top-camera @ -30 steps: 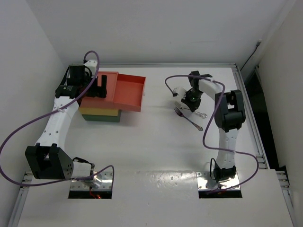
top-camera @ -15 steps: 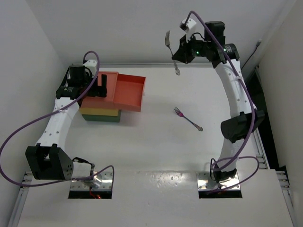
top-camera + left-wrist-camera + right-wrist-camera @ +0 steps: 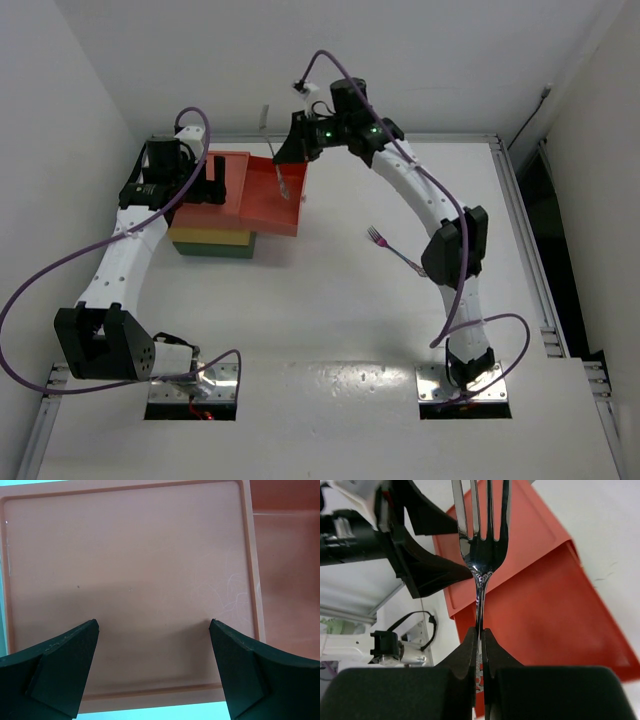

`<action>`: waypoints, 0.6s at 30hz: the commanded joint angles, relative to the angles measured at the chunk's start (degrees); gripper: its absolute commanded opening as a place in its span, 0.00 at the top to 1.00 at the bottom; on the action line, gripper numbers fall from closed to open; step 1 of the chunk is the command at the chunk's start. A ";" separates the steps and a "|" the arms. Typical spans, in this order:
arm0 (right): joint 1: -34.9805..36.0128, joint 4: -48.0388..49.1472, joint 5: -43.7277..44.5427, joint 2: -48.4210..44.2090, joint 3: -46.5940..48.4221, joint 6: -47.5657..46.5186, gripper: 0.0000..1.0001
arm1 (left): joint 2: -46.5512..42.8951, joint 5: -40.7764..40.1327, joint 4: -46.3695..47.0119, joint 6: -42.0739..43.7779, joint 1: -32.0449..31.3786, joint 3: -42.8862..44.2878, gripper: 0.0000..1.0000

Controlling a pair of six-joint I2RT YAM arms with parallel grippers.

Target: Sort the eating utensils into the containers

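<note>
Top external view: the right gripper (image 3: 287, 150), stretched across to about 11 o'clock on the table (image 3: 330, 320), pinches a silver metal fork (image 3: 267, 122) by its handle above the pulled-out red-orange drawer (image 3: 270, 205) of the containers (image 3: 212, 243). Right wrist view: the jaws are closed narrow on the fork's stem, tines pointing away from the camera, with the drawer's floor beneath. Nothing has been let go yet. What shows of the drawer floor holds no utensil, and the yellow and dark green drawers under it are pushed in, their contents hidden. On this evidence the sorting looks mid-course at best: one fork is carried and awaiting release, and a purple fork (image 3: 397, 252) lies alone on the table at about 3 o'clock, well apart from the block. No other utensils can be seen.

Left gripper (image 3: 207, 186) hangs over the block at 10 o'clock. Left wrist view shows its fingers (image 3: 62, 667) spread wide, holding nothing, above the flat red-orange top (image 3: 125, 570). It sits at 9 o'clock of the fork, near the open drawer, and looks the likeliest thing to crowd the drop, while the right arm's purple cable (image 3: 500, 317) trails from wrist to base, away from the drawer
</note>
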 commanded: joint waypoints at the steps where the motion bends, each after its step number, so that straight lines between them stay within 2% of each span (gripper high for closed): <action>1: 1.65 3.04 -0.77 0.55 2.90 1.83 1.00 | 1.80 0.63 -3.80 -1.67 0.25 -2.00 0.00; 18: 5.18 -2.41 5.82 4.94 -1.23 -0.71 1.00 | 2.33 0.63 -3.80 -1.67 0.25 -2.00 0.00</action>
